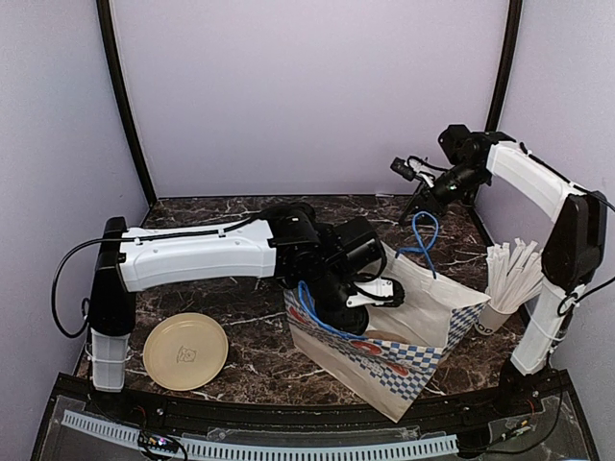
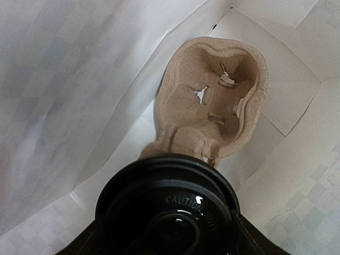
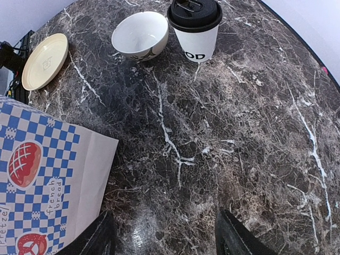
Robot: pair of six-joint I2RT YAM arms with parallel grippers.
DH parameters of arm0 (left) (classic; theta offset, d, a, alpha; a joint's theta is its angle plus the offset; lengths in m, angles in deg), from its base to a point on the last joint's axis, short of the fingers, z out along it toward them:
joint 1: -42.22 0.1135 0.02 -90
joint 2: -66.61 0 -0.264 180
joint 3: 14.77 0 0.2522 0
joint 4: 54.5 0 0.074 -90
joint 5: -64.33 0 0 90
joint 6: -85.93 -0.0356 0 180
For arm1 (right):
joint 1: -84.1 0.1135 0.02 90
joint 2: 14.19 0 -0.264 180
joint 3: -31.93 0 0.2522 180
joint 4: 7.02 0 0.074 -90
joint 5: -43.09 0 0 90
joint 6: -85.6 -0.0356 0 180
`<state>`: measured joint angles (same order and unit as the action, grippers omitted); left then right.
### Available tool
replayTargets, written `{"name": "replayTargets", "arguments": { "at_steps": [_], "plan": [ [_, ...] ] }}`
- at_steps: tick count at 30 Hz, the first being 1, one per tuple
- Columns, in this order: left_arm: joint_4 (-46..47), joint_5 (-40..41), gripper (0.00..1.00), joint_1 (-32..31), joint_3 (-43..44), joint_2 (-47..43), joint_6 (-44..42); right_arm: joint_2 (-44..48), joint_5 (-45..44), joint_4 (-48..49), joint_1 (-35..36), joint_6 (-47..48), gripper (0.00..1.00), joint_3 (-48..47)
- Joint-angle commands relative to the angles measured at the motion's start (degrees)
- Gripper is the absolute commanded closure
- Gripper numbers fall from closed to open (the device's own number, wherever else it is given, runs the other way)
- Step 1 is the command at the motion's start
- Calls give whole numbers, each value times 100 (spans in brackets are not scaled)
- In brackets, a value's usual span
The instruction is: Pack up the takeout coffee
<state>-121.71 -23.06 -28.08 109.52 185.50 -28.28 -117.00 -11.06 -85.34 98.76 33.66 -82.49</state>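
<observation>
One takeout coffee cup shows only its black lid [image 2: 167,204], which fills the bottom of the left wrist view. My left gripper [image 2: 170,234] is shut on this cup, a dark finger [image 2: 255,239] on each side. The gripper [image 1: 370,293] reaches into the mouth of the paper bag [image 1: 423,327]. Inside the bag, a brown pulp cup carrier [image 2: 212,101] lies just beyond the lid. A second takeout coffee cup [image 3: 195,29], white with a black lid, stands on the table beside a white bowl [image 3: 141,34]. My right gripper [image 3: 164,223] hangs open and empty above bare marble, raised at the back right [image 1: 415,204].
The bag [image 3: 42,186] stands upright, blue-checkered with bread prints. A cream plate [image 1: 185,351] sits front left. A cup full of white sticks [image 1: 502,288] stands at the right by the right arm's base. The left arm spans the table's middle.
</observation>
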Motion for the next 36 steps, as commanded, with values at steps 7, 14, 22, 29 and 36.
{"name": "replayTargets", "arguments": {
  "at_steps": [7, 14, 22, 29, 36],
  "plan": [
    [-713, -354, 16, -193, -200, -302, 330, 693, 81, -195, 141, -176, 35, -68],
    [-693, -152, 3, -199, 65, -650, 302, 867, -34, -651, 146, -301, 33, -563],
    [-616, -25, 1, -187, 256, -921, 157, 989, -100, -904, 147, -446, 31, -990],
    [-479, -136, 1, -129, 558, -948, 187, 1268, 420, -1180, 159, -419, 30, -1079],
    [-297, -116, 1, -11, 823, -915, 352, 2278, 1474, -1651, 206, 455, 17, -482]
  ]
}}
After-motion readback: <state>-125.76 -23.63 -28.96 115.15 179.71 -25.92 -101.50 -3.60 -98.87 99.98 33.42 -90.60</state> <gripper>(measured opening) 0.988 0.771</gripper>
